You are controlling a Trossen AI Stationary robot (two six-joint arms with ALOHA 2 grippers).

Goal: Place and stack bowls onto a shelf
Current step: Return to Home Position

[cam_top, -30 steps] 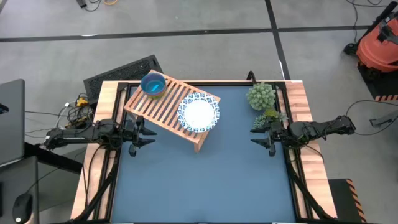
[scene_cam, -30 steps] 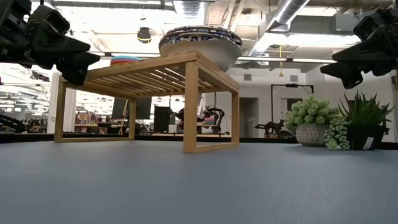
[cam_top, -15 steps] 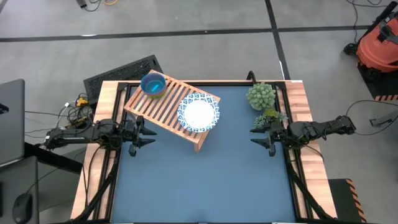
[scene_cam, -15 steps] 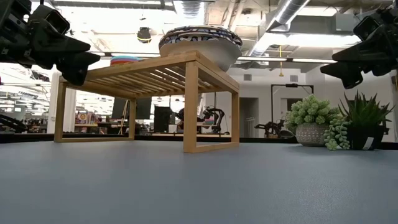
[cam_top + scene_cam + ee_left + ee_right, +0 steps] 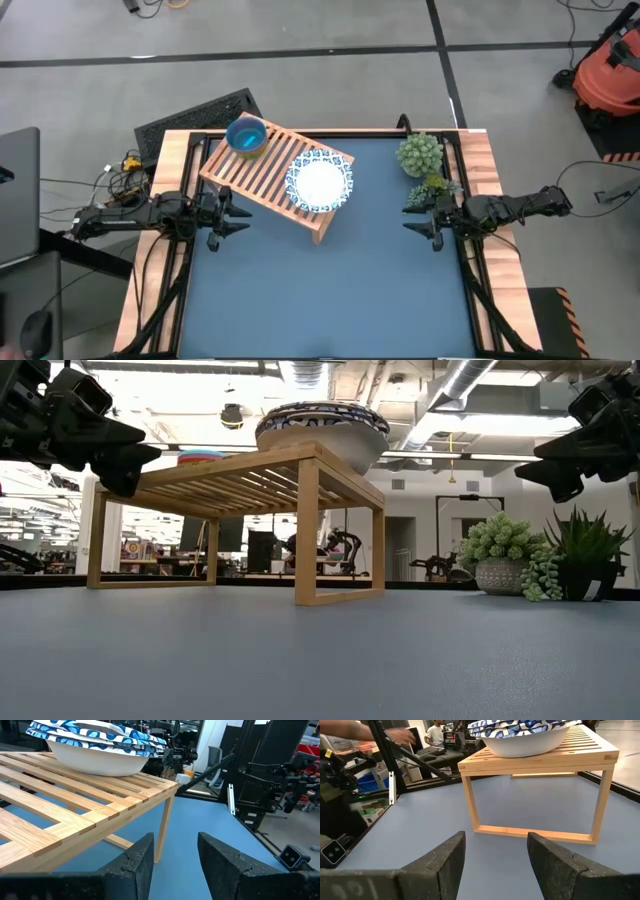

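Note:
The light wooden slatted shelf (image 5: 272,178) stands on the blue table, toward its far left. A stack of white bowls with blue patterned rims (image 5: 319,181) rests on the shelf's near right end, also seen in the left wrist view (image 5: 95,745) and the right wrist view (image 5: 522,735). A stack of small plastic bowls, teal on top (image 5: 246,136), sits on the shelf's far left end. My left gripper (image 5: 238,213) hovers open at the table's left edge, beside the shelf. My right gripper (image 5: 412,217) hovers open at the right edge. Both hold nothing.
Two potted plants (image 5: 420,155) stand at the table's far right corner, close to my right gripper, also seen in the low view (image 5: 500,555). The blue mat (image 5: 330,290) lies bare across the table's near half. A person's arm (image 5: 350,730) shows in the room beyond.

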